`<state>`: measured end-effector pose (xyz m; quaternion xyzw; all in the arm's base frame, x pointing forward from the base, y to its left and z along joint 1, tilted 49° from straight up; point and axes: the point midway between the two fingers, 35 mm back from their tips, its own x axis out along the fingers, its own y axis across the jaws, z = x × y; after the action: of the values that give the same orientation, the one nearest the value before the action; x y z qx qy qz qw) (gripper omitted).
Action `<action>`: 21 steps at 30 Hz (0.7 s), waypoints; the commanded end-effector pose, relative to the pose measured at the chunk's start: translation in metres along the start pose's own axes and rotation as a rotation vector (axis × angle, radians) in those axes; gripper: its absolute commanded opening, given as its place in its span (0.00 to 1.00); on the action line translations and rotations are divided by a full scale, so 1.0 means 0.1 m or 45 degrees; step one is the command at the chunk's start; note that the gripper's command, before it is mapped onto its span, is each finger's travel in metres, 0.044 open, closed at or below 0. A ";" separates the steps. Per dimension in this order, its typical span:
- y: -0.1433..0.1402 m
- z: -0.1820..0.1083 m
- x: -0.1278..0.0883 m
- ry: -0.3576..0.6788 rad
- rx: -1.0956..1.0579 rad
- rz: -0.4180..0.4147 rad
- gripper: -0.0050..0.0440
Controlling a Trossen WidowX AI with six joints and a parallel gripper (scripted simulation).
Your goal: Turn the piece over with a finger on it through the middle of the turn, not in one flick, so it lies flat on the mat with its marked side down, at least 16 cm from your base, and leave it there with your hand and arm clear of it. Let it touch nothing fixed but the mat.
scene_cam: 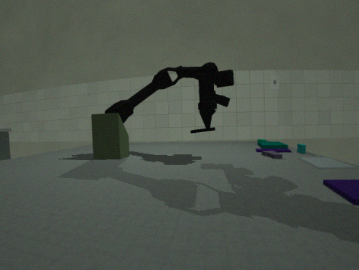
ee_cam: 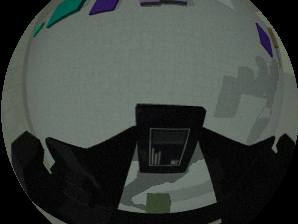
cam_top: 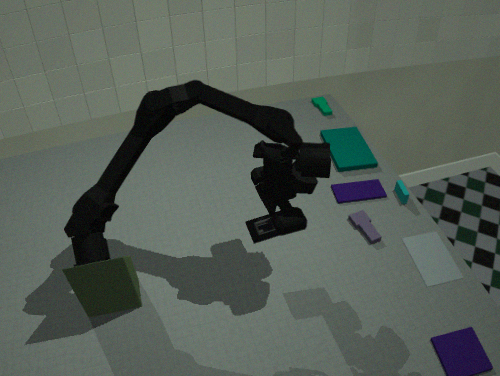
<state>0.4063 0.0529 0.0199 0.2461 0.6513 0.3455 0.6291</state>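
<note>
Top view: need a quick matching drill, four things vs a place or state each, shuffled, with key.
Things:
1. black piece
2. gripper
3. green base block
4. large teal slab

Place or state:
A. flat on the mat near the far edge
B. held level in the air, marked side up
C. under the arm's foot
D. shut on the piece, pointing down

Pairs: 1-B, 2-D, 3-C, 4-A
</note>
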 end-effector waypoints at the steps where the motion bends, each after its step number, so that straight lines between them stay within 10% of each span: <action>1: 0.04 0.07 -0.03 -0.080 -0.001 0.000 0.10; 21: 0.03 0.31 0.00 -0.323 -0.007 0.002 0.10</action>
<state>0.4324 0.0565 0.0194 0.2787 0.5822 0.3191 0.6939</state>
